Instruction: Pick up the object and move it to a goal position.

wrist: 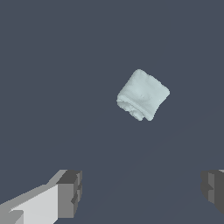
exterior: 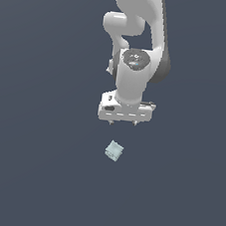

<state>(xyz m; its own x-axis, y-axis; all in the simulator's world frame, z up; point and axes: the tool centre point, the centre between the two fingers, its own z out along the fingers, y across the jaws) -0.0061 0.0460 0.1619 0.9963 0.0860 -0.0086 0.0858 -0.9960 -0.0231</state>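
The object [exterior: 114,151] is a small pale blue-green block with rounded edges, lying on the dark grey floor below the arm in the exterior view. It also shows in the wrist view [wrist: 142,94], turned at an angle, apart from the fingers. My gripper [exterior: 123,122] hangs above the floor, a little behind the block, and touches nothing. Its fingers [wrist: 70,192] stand wide apart in the wrist view, with nothing between them. The gripper [wrist: 142,190] is open and empty.
The white arm [exterior: 138,43] rises behind the gripper. The flat dark grey floor [exterior: 27,174] fills the rest of both views. No goal marker shows.
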